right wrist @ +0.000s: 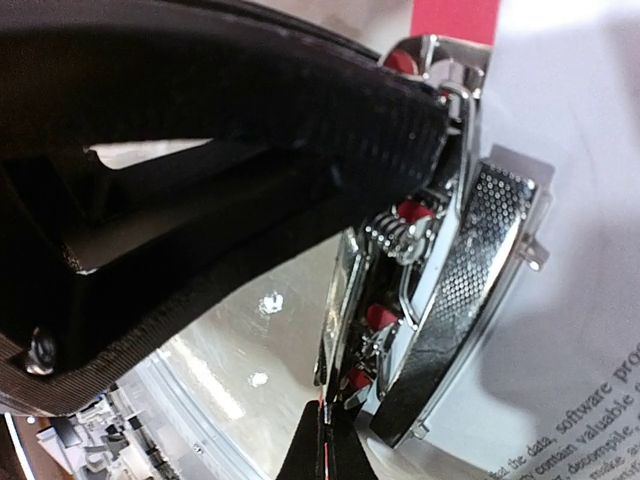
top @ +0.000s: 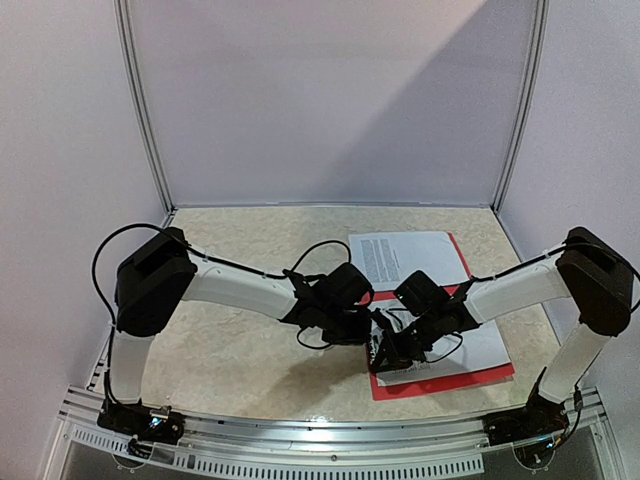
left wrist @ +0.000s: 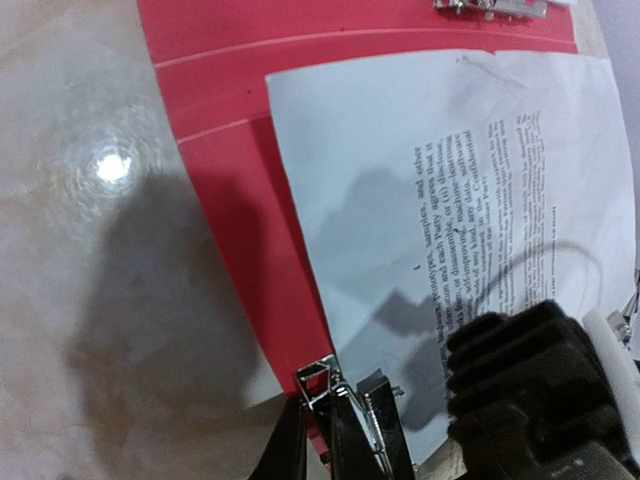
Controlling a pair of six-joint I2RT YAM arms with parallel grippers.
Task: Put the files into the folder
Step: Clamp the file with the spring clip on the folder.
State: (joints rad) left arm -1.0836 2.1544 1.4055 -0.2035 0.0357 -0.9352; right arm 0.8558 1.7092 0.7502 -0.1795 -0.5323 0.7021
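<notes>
A: Top view is evenly lit and fairly bright, with the light coming from above. A diagonal shadow cuts the back wall (top: 330,100), and the right part is darker. Soft arm shadows fall on the surface (top: 250,365). Detail is a bit soft, with wide-angle lean at the sides.

B: Left wrist?

A: Round glare spot on the surface, top left. Big grey shadow over it and the folder (left wrist: 230,210), darker patches on the files (left wrist: 420,160). Print is readable mid-frame and the bottom blurs.

B: Right wrist?

A: Up close, a black finger (right wrist: 200,140) is out of focus and fills the top left. The metal clip (right wrist: 455,250) is sharp with hard highlights. Print at bottom right is soft.
</notes>
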